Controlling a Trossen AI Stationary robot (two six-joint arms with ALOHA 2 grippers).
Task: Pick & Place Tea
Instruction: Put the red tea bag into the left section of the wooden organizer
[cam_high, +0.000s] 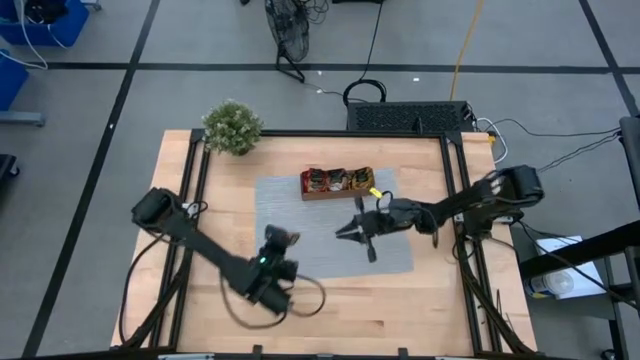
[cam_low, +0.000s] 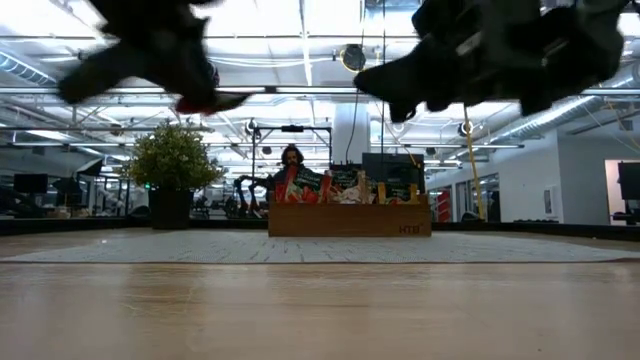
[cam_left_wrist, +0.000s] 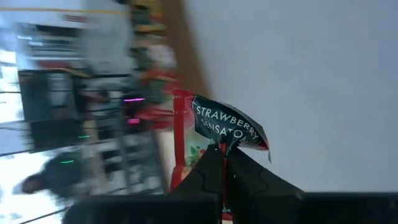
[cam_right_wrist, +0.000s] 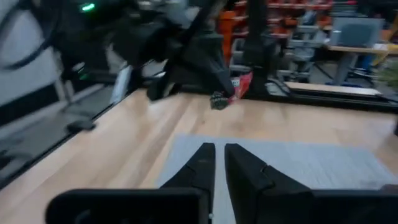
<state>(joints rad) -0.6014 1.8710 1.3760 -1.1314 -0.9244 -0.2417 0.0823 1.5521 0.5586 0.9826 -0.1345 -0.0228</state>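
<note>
The left gripper (cam_high: 283, 238) hangs above the left edge of the grey mat (cam_high: 300, 215), lifted clear of the table, with its fingers pinched tight on a red tea packet (cam_left_wrist: 227, 130). From the left wrist camera the packet's dark label reads "Strawberry Sensation", and it sticks out past the two dark fingertips (cam_left_wrist: 211, 163), crumpled a little at the corner. The same red packet (cam_right_wrist: 242, 86) shows from the right wrist camera, dangling under the left arm over the wood of the table (cam_high: 400, 310).

The right gripper (cam_high: 350, 230) is out over the middle of the mat, just in front of the wooden tray (cam_high: 338, 193), pointing toward the left arm. Its fingers (cam_right_wrist: 202, 163) stand nearly together with only a thin slit between them, and nothing is in them.

The tray sits at the far edge of the mat, its compartments stuffed with more upright tea packets (cam_low: 310, 187) in red and other colours. A small potted plant (cam_high: 232, 127) stands at the table's far left corner. From table height, a person (cam_low: 291, 158) shows in the room behind the tray.
</note>
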